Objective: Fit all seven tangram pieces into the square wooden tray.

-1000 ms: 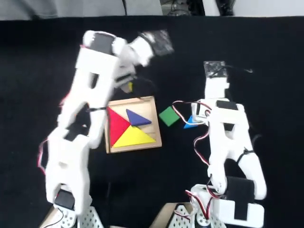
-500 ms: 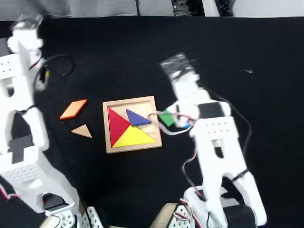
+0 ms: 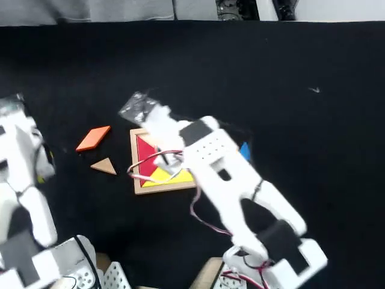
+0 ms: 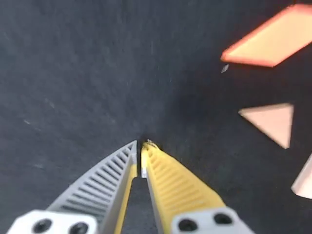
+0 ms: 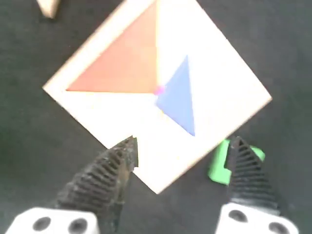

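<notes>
Left arm point(image 3: 21, 168) is at the near-left table edge, partly cut off by the frame. Left gripper point(image 4: 141, 145) is clenched, yellow and grey fingers tip to tip with nothing between them, low over bare black table point(image 3: 301, 90).

Right arm point(image 3: 234, 192) runs from its base at the near edge diagonally out over the square wooden tray point(image 3: 157, 188) and hides most of it in the high view. Only parts of the large red triangle point(image 3: 144, 153) and the large yellow triangle point(image 3: 163, 176) show there.

Right gripper point(image 5: 184, 146) hangs above the tray, black fingers spread wide, empty. In the high view it's over the middle of the tray.

Right wrist view: the red triangle and the dark blue triangle point(image 5: 178, 95) lie inside the tray, tips meeting mid-tray. The yellow one is washed out pale and hard to make out.

Green square point(image 5: 220, 168) sits on the table just outside the tray rim, half behind a finger. Light blue piece point(image 3: 244, 152) pokes out beside the arm, right of the tray, shape cut off.

Orange parallelogram point(image 3: 93, 138) and small tan triangle point(image 3: 104, 166) lie left of the tray, apart from it.
</notes>
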